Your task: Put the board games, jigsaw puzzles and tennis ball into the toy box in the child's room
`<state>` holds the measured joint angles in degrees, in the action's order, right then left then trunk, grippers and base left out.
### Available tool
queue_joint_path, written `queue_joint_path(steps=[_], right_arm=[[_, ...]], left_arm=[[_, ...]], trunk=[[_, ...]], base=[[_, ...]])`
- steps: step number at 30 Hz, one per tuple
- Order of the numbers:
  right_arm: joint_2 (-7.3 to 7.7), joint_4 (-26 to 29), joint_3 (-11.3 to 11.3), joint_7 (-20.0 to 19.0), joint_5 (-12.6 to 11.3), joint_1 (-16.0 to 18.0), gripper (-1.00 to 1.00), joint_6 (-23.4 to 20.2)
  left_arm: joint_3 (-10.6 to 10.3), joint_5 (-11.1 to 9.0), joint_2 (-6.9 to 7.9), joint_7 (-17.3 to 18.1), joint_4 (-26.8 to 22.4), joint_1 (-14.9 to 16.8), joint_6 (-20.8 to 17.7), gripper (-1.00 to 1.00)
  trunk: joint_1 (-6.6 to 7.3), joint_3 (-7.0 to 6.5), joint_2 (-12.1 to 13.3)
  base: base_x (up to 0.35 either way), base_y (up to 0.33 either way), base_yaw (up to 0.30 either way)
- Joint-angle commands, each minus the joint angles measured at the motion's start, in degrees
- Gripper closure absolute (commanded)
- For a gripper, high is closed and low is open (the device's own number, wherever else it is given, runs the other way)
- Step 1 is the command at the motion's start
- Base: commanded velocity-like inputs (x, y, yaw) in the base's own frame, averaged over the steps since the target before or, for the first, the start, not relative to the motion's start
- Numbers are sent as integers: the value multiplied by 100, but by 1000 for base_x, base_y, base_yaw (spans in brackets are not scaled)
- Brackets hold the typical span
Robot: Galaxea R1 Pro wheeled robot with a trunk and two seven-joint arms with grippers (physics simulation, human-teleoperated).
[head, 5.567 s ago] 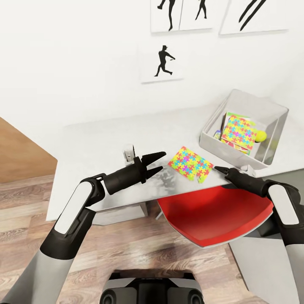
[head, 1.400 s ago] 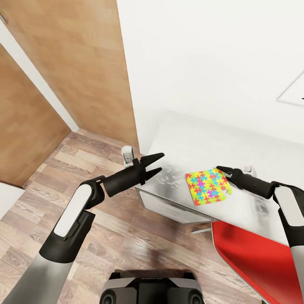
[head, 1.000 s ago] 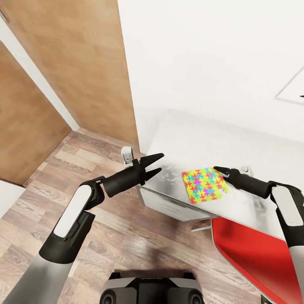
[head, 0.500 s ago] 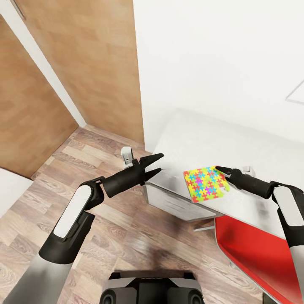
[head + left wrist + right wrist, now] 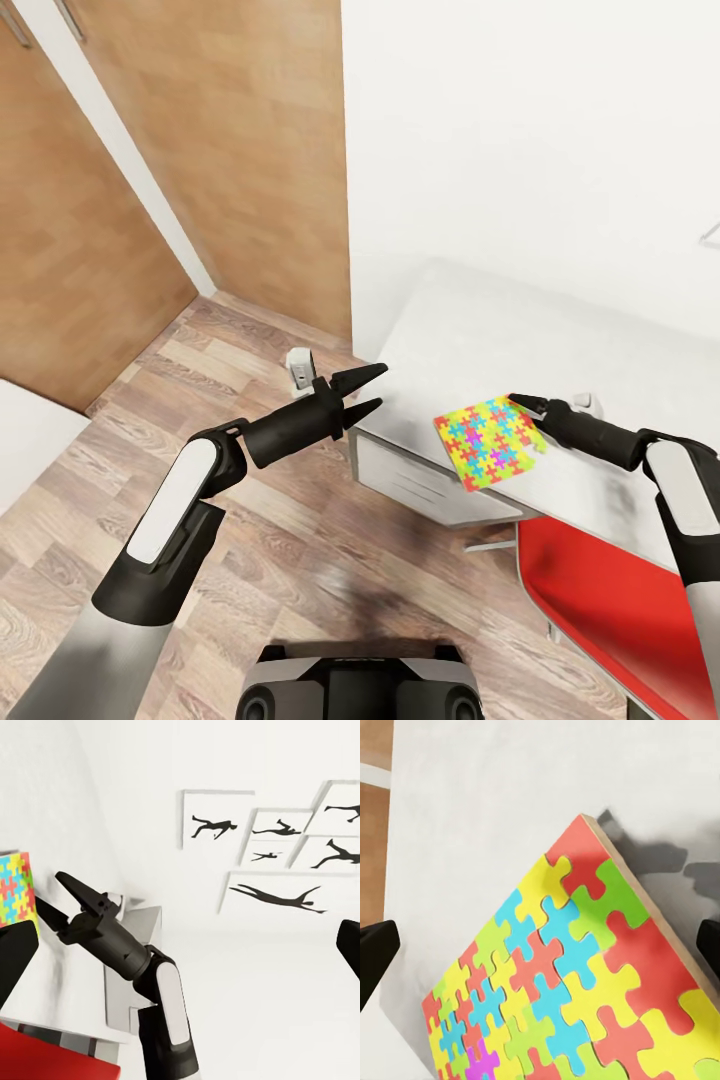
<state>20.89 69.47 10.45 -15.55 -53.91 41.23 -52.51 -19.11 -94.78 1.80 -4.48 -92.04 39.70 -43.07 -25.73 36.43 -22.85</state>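
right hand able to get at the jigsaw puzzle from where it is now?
Probably yes. The right hand sits open right at the far corner of the jigsaw puzzle, which lies flat near the table edge with nothing between them.

Your left arm (image 5: pixel 170 510) has a white upper shell, grey lower sleeve, black joints and tapered black fingers (image 5: pixel 362 376). Right arm (image 5: pixel 680 500) matches. Dark base (image 5: pixel 350 685) below, possibly wheel housings.

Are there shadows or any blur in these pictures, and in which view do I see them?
Right wrist view: sharp dark shadows fall on the white table beside the jigsaw puzzle, whose pieces look crisp. Head view: a soft dark shadow lies on the wooden floor; the right pincer is in focus. Left wrist view: even light, the wall pictures sharp.
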Motion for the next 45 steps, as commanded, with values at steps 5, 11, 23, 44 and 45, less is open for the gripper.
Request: queue_joint_path(steps=[5,11,23,44,45], right_arm=[[-4,-82,-122,-44,153,0,-100,-14],[-4,-79,-125,-44,153,0,-100,-14],[1,-77,-125,-44,153,0,-100,-18],[2,-77,-131,-44,153,0,-100,-22],[2,-78,-131,-44,153,0,-100,-22]], left_arm=[[-5,-58,3,-45,-4,5,-4,-100],[-5,-58,4,-45,-4,4,-5,-100],[-5,-58,4,-44,-5,3,-3,-100],[-5,-58,2,-44,2,3,0,-100],[-5,-58,2,-44,2,3,0,-100]], trunk=[[-5,8,-7],[-5,8,-7],[-5,8,-7],[-5,8,-7],[-5,8,-7]], base=[[0,0,11],[0,0,4],[0,0,80],[0,0,69],[0,0,5]])
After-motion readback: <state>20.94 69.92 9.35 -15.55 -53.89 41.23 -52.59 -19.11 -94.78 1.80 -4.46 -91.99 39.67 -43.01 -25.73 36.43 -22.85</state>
